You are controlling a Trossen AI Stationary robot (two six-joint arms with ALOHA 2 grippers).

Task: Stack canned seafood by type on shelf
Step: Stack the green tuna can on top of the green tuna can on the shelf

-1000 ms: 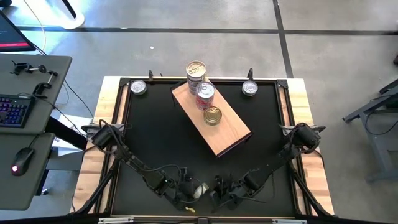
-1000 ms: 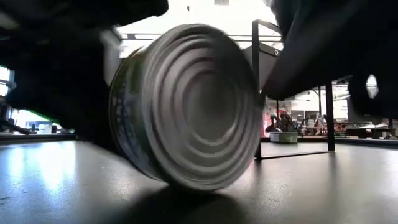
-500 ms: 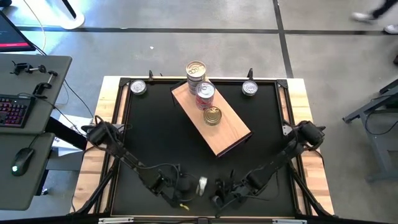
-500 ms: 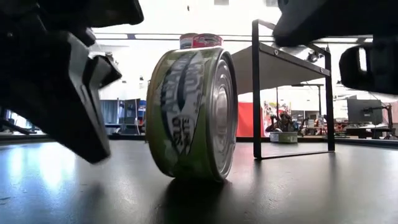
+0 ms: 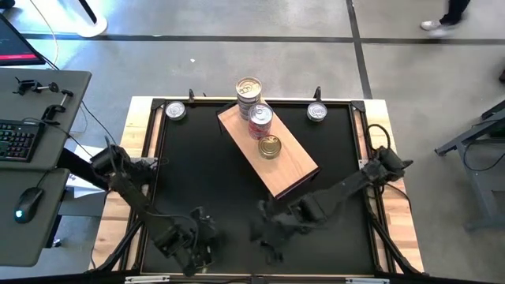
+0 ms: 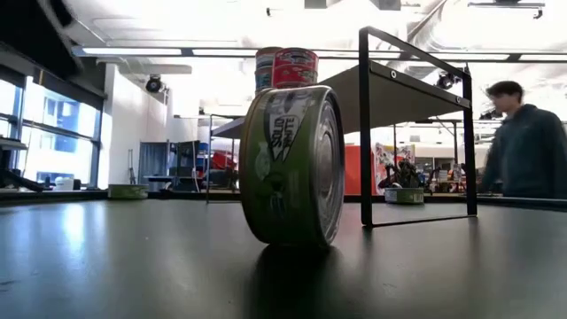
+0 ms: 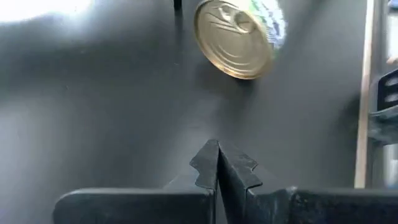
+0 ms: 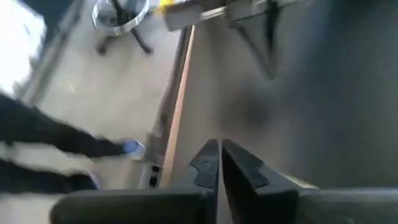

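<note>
A: Low view — green-labelled tin [image 6: 292, 166] stands on edge on the black table [image 6: 133, 266], free.

B: Left gripper [image 7: 217, 163] and right gripper [image 8: 219, 163] — fingers pressed together, empty. Three tins [image 5: 271, 146] occupy the shelf [image 5: 288, 172].

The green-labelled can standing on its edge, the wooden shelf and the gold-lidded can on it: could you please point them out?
Green-labelled can [image 6: 292, 165]: low view, on its side label.
Wooden shelf [image 5: 290, 169]: high view, bare board.
Gold-lidded can [image 5: 270, 146]: high view, lid centre.
</note>
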